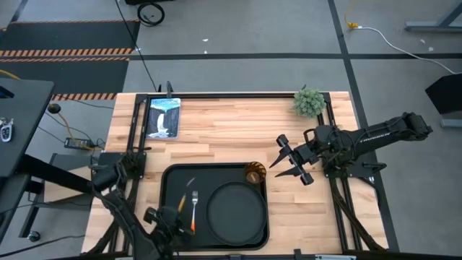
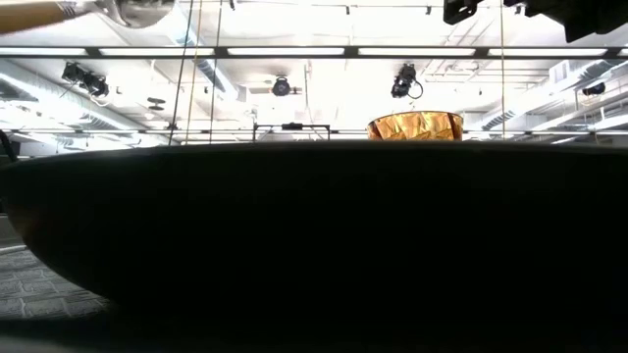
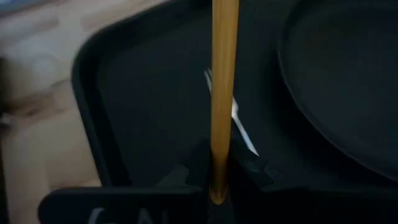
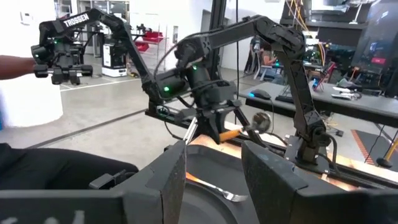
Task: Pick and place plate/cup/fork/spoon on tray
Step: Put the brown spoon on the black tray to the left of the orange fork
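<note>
Surface: we note a pale wood table (image 1: pixel 231 130) bearing the tray (image 1: pixel 172 189), with plate (image 1: pixel 234 213), cup (image 1: pixel 254 174) and fork (image 1: pixel 193 189) on it. Left gripper (image 1: pixel 184 220) clamps the spoon (image 3: pixel 222 93) above the tray. Right gripper (image 1: pixel 289 160) hovers spread wide over bare wood. Room: grey floor, ceiling lights. Writing: "TROSSEN" on a distant arm (image 4: pixel 81 22).

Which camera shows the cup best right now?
The high view: the cup stands on the tray at its far right corner, just beyond the plate. The low view shows only its amber top above a dark rim. The wrist views do not show it.
</note>
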